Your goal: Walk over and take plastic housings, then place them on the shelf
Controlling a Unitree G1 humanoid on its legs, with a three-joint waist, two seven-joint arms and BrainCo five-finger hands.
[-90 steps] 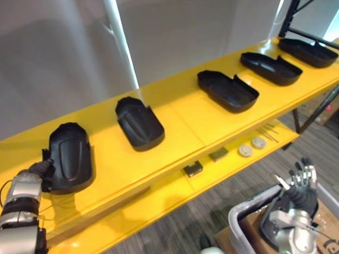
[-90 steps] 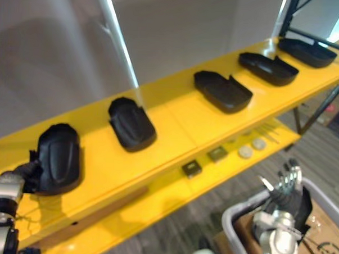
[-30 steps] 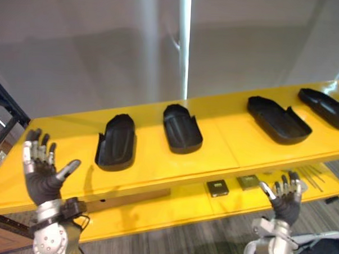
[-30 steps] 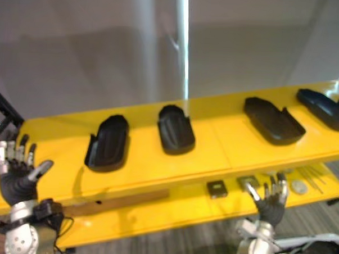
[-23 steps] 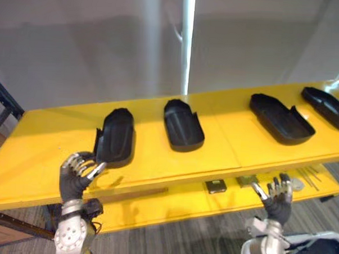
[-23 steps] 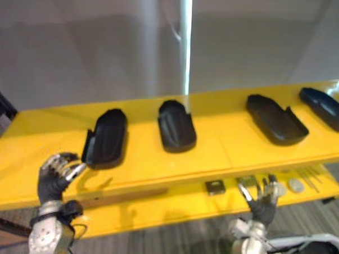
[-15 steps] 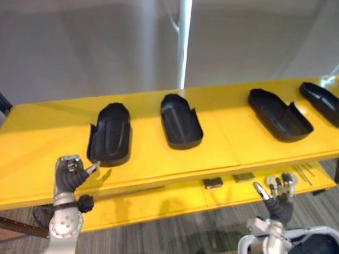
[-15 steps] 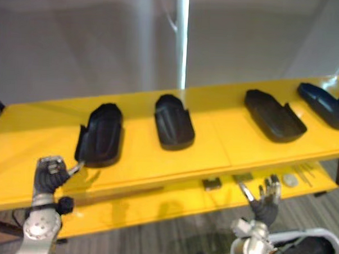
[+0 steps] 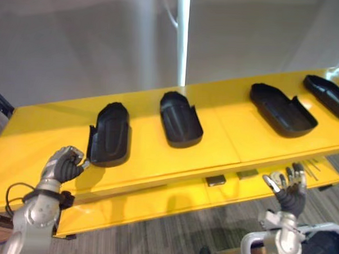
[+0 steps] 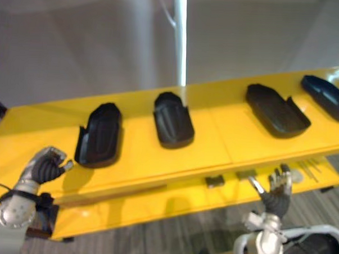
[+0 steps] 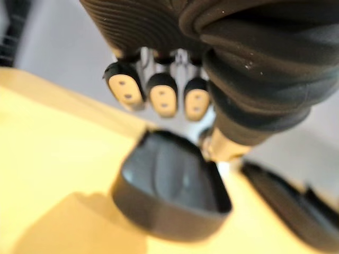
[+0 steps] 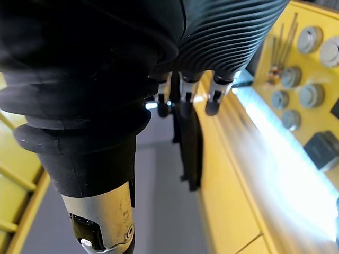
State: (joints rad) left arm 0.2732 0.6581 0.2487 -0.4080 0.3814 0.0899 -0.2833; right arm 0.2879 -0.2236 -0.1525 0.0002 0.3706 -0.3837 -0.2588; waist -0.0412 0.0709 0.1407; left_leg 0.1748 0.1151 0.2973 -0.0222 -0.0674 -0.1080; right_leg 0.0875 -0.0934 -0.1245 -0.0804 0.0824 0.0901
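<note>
Several black plastic housings lie in a row on the yellow upper shelf [image 9: 225, 146]. The leftmost housing [image 9: 110, 134] lies hollow side up, and beside it to the right is a second housing [image 9: 181, 119]. Further right are a third [image 9: 283, 109] and one at the edge [image 9: 328, 95]. My left hand [image 9: 63, 166] hangs just in front of the leftmost housing's near left corner, its fingers [image 11: 161, 100] curled into a fist with nothing in it. In the left wrist view that housing [image 11: 169, 190] lies just past the fingertips. My right hand [image 9: 288, 188] is raised with its fingers straight, below the shelf's right part.
The lower yellow shelf [image 9: 155, 202] carries small flat parts [image 9: 215, 179], thin rods [image 9: 311, 165] and round discs [image 12: 310, 95]. A grey bin's rim [image 9: 251, 243] shows at the lower right. A white post [image 9: 182, 37] stands behind the shelf against a grey wall.
My left hand let go of the leftmost housing, spread open, then curled into a fist close to the housing's near corner. The camera swung left. My right hand stayed open.
</note>
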